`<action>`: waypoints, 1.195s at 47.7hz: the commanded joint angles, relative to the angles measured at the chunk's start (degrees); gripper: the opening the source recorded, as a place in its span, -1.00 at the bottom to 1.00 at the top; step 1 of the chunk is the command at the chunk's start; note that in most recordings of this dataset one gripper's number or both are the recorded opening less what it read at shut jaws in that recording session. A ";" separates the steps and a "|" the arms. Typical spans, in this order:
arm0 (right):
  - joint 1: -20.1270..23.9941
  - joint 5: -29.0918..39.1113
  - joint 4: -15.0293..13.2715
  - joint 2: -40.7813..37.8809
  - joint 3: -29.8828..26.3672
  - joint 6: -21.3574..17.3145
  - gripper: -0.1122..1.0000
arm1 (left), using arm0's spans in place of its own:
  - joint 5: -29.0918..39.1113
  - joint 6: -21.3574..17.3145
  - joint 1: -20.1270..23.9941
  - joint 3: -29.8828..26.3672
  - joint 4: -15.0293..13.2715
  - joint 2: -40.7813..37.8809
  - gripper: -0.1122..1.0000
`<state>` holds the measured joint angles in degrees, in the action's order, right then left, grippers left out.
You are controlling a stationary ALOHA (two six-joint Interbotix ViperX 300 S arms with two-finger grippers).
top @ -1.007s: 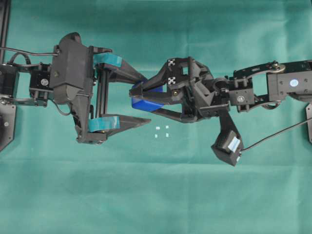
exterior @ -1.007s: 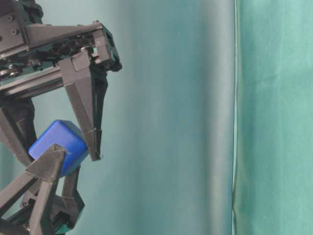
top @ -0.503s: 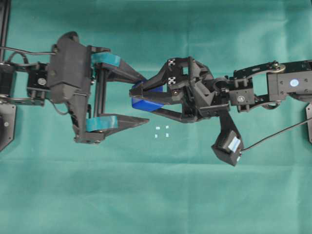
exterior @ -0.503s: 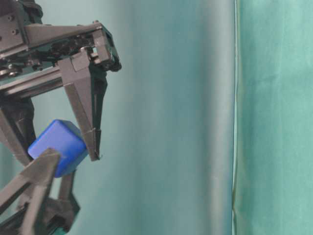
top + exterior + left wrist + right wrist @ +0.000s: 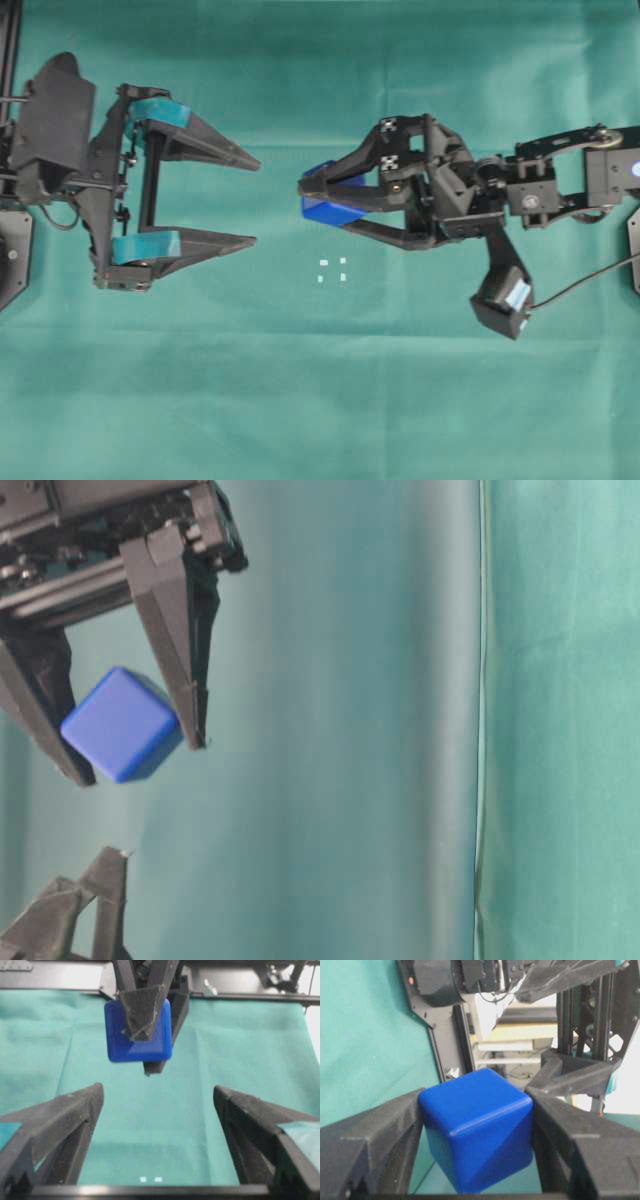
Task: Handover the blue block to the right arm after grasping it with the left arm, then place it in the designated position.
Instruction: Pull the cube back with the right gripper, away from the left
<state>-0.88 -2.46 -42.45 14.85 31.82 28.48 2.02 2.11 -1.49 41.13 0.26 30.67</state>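
The blue block [image 5: 330, 206] is a small bright blue cube held off the green cloth. My right gripper [image 5: 322, 203], with plain black fingers, is shut on it; both pads press its sides in the right wrist view [image 5: 477, 1132]. In the table-level view the block [image 5: 122, 725] hangs tilted between the black fingers [image 5: 185, 660]. My left gripper [image 5: 256, 201], teal-banded, stands wide open and empty well to the left of the block. The left wrist view shows the block [image 5: 139, 1035] ahead of its fingers [image 5: 75, 1110]. The designated position [image 5: 332, 271], four tiny white marks, lies on the cloth below the block.
Green cloth [image 5: 320, 400] covers the whole table. A black frame rail [image 5: 10, 60] runs along the left edge. The right wrist camera [image 5: 502, 300] and its cable hang below the right arm. A vertical seam [image 5: 480, 720] shows in the backdrop.
My left gripper has drawn back to the left, away from the block, still open. The right gripper has shifted right with the block in it.
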 commanded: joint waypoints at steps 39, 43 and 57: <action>0.35 3.52 13.71 3.60 -1.32 -41.22 0.37 | 0.79 -0.35 0.09 -0.97 -0.09 0.00 1.00; 0.53 4.83 13.71 3.52 -1.32 -47.29 0.37 | 0.79 -0.35 0.09 -0.97 -0.09 0.00 1.00; 0.97 9.23 13.71 3.78 -1.41 -56.34 0.37 | 0.79 -0.44 0.18 -0.97 -0.09 0.00 1.00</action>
<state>-0.09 5.98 -28.92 17.31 32.17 -27.51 2.99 1.76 -1.49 41.13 0.18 30.41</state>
